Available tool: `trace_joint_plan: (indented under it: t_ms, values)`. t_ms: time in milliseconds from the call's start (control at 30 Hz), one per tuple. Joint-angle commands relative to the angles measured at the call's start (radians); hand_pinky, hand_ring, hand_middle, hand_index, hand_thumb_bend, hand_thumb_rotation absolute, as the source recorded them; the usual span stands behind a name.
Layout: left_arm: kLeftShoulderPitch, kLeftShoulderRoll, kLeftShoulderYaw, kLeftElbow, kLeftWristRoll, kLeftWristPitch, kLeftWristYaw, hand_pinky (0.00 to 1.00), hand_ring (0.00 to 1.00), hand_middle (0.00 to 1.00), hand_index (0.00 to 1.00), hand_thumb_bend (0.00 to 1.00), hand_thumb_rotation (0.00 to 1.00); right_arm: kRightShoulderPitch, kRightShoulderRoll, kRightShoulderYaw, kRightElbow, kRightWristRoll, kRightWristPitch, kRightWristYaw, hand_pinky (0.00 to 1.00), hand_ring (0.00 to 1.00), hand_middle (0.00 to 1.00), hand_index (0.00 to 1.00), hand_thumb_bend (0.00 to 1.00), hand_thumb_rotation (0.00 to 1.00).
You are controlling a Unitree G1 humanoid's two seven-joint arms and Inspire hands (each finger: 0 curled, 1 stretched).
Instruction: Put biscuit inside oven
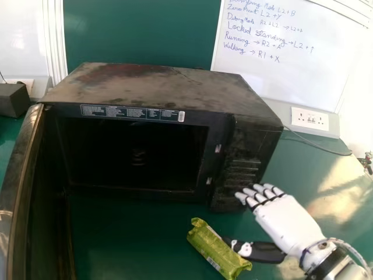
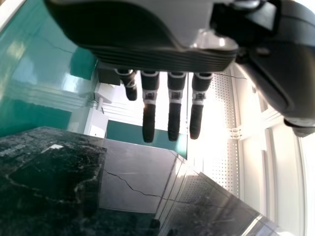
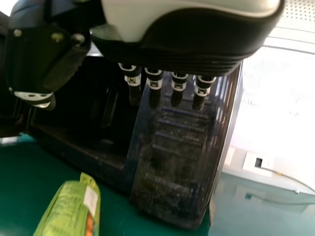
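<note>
You have the oven [image 1: 157, 87] on the desk [image 1: 128, 242], its door [image 1: 20, 192] swung open toward nine o'clock. The biscuit packet [image 1: 215, 249], green and intact as far as you can see, lies on the desk outside the oven, at five o'clock from its cavity. Your right hand [image 1: 285, 219] is at four o'clock in the head view, wide, fingers extended near the control panel [image 1: 239, 169]; the packet lies at eight o'clock from its palm, ungrasped. Your left hand [image 2: 142, 51], in the left wrist view, is likewise wide, fingers straight, holding nothing.
</note>
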Motion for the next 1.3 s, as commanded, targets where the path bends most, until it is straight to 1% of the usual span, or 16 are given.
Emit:
trace_joint_plan:
  t_ms: [0,133,267,433,600,800,900,967,1133,1267]
  values:
    - [0.032,-0.027,-0.012,-0.023,0.006,-0.009,0.006,0.65,0.71,0.77,0.76,1.0,0.94,0.017,-0.005,0.018,-0.033,0.019,0.02,0.031,1.0,1.0,1.0,1.0,0.79,1.0]
    - [0.041,-0.027,-0.019,-0.026,-0.002,-0.015,0.004,0.67,0.71,0.76,0.76,1.0,0.96,0.036,0.006,0.036,-0.076,0.003,0.055,0.067,1.0,1.0,1.0,1.0,0.8,1.0]
    - [0.046,-0.022,-0.022,-0.024,-0.008,-0.016,0.001,0.65,0.69,0.75,0.75,1.0,0.97,0.056,0.026,0.046,-0.105,-0.014,0.072,0.066,1.0,1.0,1.0,1.0,0.79,1.0]
    - [0.047,-0.019,-0.029,-0.03,-0.016,-0.017,-0.001,0.64,0.71,0.77,0.76,1.0,0.95,0.084,0.035,0.051,-0.159,0.009,0.132,0.128,1.0,1.0,1.0,1.0,0.8,1.0]
    - [0.052,-0.018,-0.03,-0.031,-0.007,-0.021,-0.005,0.66,0.71,0.77,0.76,1.0,0.93,0.095,0.038,0.056,-0.165,0.02,0.15,0.145,1.0,1.0,1.0,1.0,0.8,1.0]
    - [0.055,-0.021,-0.03,-0.027,-0.007,-0.021,-0.004,0.69,0.71,0.77,0.76,1.0,0.93,0.098,0.05,0.092,-0.135,-0.021,0.141,0.114,1.0,1.0,1.0,1.0,0.8,1.0]
    - [0.06,-0.021,-0.036,-0.029,-0.012,-0.017,-0.005,0.69,0.71,0.77,0.76,1.0,0.91,0.099,0.058,0.117,-0.115,-0.054,0.137,0.094,1.0,1.0,1.0,1.0,0.81,0.99]
    - [0.063,-0.022,-0.039,-0.032,-0.008,-0.017,-0.003,0.7,0.71,0.78,0.77,1.0,0.89,0.099,0.065,0.135,-0.1,-0.077,0.136,0.078,1.0,1.0,1.0,1.0,0.81,0.99]
    - [0.059,-0.025,-0.036,-0.019,0.011,-0.041,-0.012,0.71,0.72,0.78,0.78,1.0,0.88,0.084,0.079,0.185,-0.051,-0.133,0.134,0.039,1.0,1.0,1.0,1.0,0.79,1.0]
    - [0.052,-0.014,-0.031,0.001,0.023,-0.062,-0.025,0.71,0.73,0.79,0.78,1.0,0.89,0.071,0.09,0.216,-0.026,-0.162,0.133,0.005,1.0,1.0,1.0,1.0,0.78,1.0]
